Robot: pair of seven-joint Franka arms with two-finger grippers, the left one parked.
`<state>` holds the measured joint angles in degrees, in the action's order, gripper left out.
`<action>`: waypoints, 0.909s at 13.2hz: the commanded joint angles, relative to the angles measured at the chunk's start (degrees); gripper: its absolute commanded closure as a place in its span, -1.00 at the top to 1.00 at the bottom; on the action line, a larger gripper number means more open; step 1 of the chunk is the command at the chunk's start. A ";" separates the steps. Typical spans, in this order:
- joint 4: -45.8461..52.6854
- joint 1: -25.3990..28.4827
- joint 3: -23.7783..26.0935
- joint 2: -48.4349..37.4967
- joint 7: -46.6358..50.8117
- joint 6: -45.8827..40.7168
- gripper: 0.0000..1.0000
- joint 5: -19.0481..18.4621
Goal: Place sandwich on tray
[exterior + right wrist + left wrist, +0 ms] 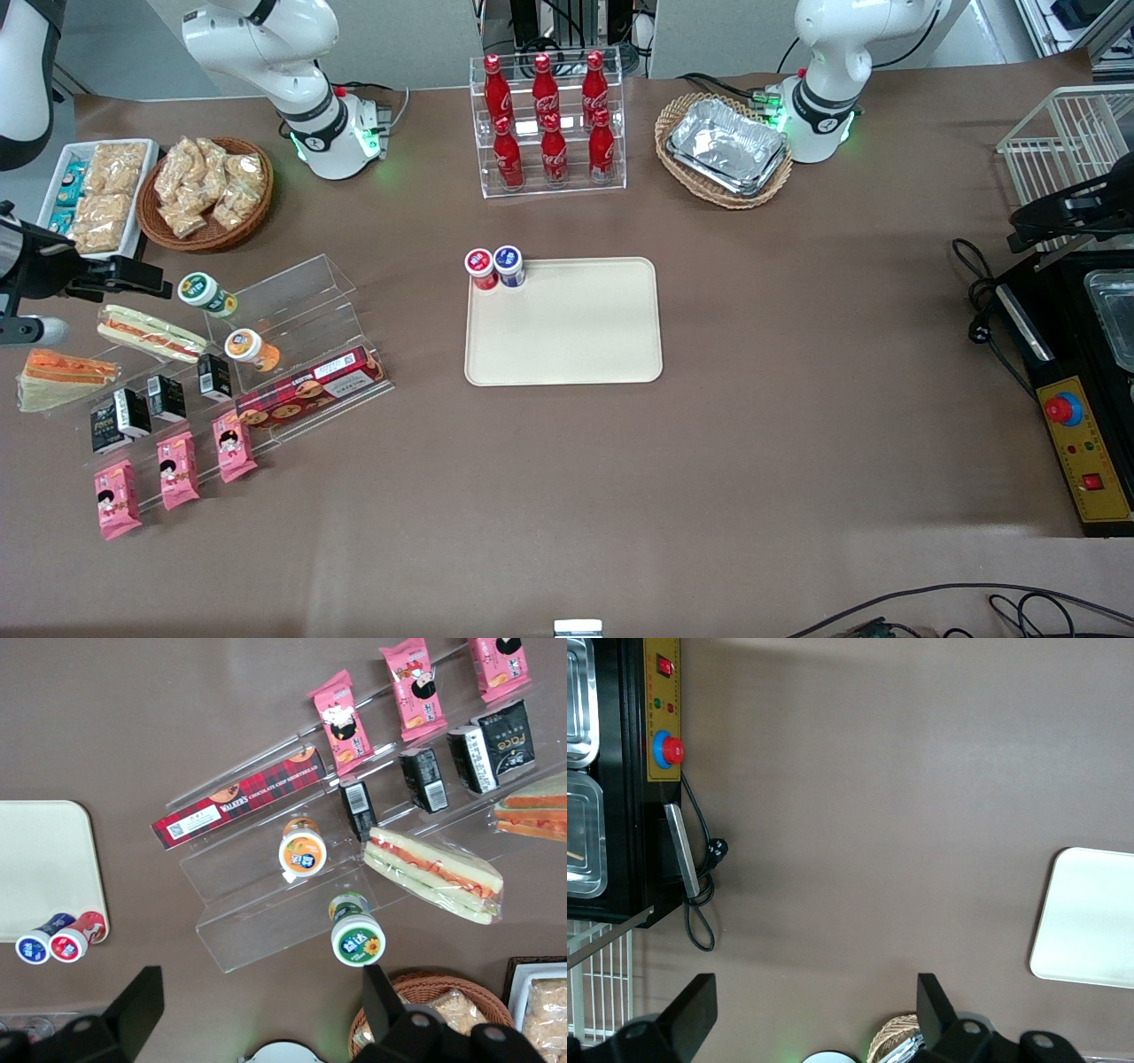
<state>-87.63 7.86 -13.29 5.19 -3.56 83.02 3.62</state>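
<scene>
**Open claw above the snack rack, sandwich not yet picked**

The sandwich lies flat on the snack rack at the working arm's end. It is close to that edge and on the top step of the clear acrylic rack. It is wrapped, with its orange-red filling edge turned up, so the wedge shape is easy to see from above.

The gripper hangs over this end of the counter, farther from the front camera than the sandwich. Its fingers are spread wide with nothing between them. I judge this to be a stance for looking down before the reach.

The longer sandwich lies next to the wedge and could be mistaken for it. On the rack the goods are stepped so that each row faces out:
- A green-lidded cup.
- An orange-lidded cup.
- Black cartons, one of which appears to read "face".
- Pink packs with a cartoon face.
- A tartan box reading "WALKERS CHOCOLATE CHIP SHORTBREAD".

The tray sits at the middle of the counter. Two small capped pots, one red and one blue, stand at its corner nearest the bottle stand, and the rest of it is bare for the sandwich.

Near the counter edge farthest from the front camera, red bottles with Coca-Cola script stand in a tiered clear holder. Foil trays are stacked in a wicker basket farther along that edge.

At the parked arm's end is a yellow control panel with a red button. Its lettering is too small to read.
</scene>
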 commanded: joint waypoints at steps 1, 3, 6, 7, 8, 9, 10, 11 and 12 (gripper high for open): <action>0.53 -0.21 -0.86 -0.61 0.14 -0.23 1.00 -0.54; 0.53 -0.13 -2.09 -0.88 0.66 -0.40 1.00 0.07; 0.53 -0.30 -2.18 -0.88 0.66 -0.05 1.00 0.16; 0.53 -0.30 -2.27 -0.79 0.75 0.12 1.00 0.16; 0.44 -0.30 -2.35 -0.88 0.75 -0.05 1.00 0.16; 0.44 -0.21 -2.53 -1.40 1.01 -0.40 1.00 0.16; 0.44 -0.13 -2.88 -1.93 1.62 -0.66 1.00 -0.01; 0.44 -0.21 -3.32 -2.54 3.28 -0.93 1.00 -0.27; 0.44 -0.21 -4.45 -2.55 6.26 -1.54 1.00 -0.28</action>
<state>-87.22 7.74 -16.02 4.21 -2.30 82.93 3.61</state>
